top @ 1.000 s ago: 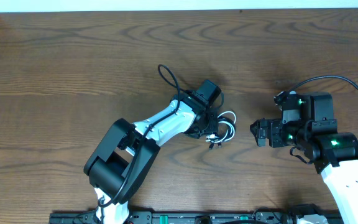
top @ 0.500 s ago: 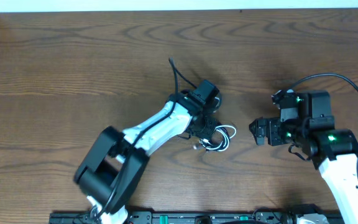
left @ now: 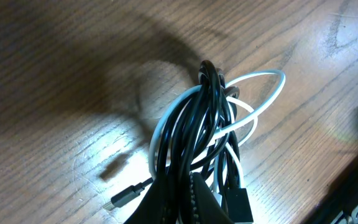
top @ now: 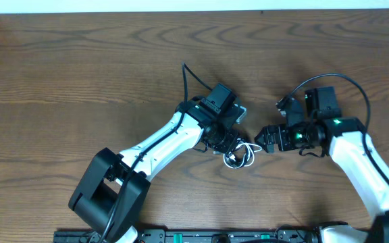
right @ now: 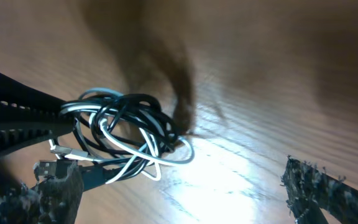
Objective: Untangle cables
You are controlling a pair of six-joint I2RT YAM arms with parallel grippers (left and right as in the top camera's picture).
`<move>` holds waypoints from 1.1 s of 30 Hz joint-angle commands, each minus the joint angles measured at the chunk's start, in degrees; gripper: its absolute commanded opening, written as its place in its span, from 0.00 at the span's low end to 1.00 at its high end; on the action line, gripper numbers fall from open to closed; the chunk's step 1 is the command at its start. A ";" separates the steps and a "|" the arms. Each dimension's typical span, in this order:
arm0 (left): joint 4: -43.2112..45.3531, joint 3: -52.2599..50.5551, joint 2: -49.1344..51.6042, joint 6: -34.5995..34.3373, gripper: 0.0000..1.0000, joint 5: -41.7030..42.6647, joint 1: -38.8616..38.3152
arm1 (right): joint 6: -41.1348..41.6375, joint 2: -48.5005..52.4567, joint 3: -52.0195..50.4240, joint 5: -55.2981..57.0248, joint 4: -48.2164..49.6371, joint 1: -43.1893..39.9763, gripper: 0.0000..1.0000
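Observation:
The cables (top: 242, 156) are a black cord and a white cord wound into one small tangle held up above the wooden table, just below its middle. My left gripper (top: 229, 144) is shut on the tangle. In the left wrist view the looped cables (left: 211, 118) fan out from my gripper (left: 194, 208), with a black plug (left: 239, 205) and a small plug end (left: 126, 196) beside it. My right gripper (top: 263, 140) stands open just right of the tangle. In the right wrist view the cables (right: 126, 130) lie ahead and to the left of my gripper (right: 191, 196), nothing between its fingers.
The brown wooden table (top: 80, 74) fills the view, with a white edge along the back. A thick black arm cable (top: 189, 81) loops up behind the left wrist and another (top: 346, 84) arcs over the right arm. A dark rail (top: 201, 236) runs along the front edge.
My left gripper has carried the tangle a little down the view. My right arm has swung left and now stands close to the tangle, still open.

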 commanded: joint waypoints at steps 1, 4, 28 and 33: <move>-0.39 -0.13 0.17 0.72 0.08 1.31 -0.07 | -1.33 3.63 -0.11 -8.13 0.24 -0.70 0.99; -0.85 -0.13 0.17 0.72 0.08 1.33 -0.09 | 3.78 6.12 -0.11 -10.82 0.79 -0.70 0.99; 1.97 -0.13 0.17 0.28 0.08 11.63 -0.07 | 24.90 7.87 -0.11 -8.07 3.04 4.59 0.60; 1.92 -0.13 0.17 0.28 0.08 11.63 -0.07 | 25.27 7.87 -0.11 -5.57 2.56 4.98 0.57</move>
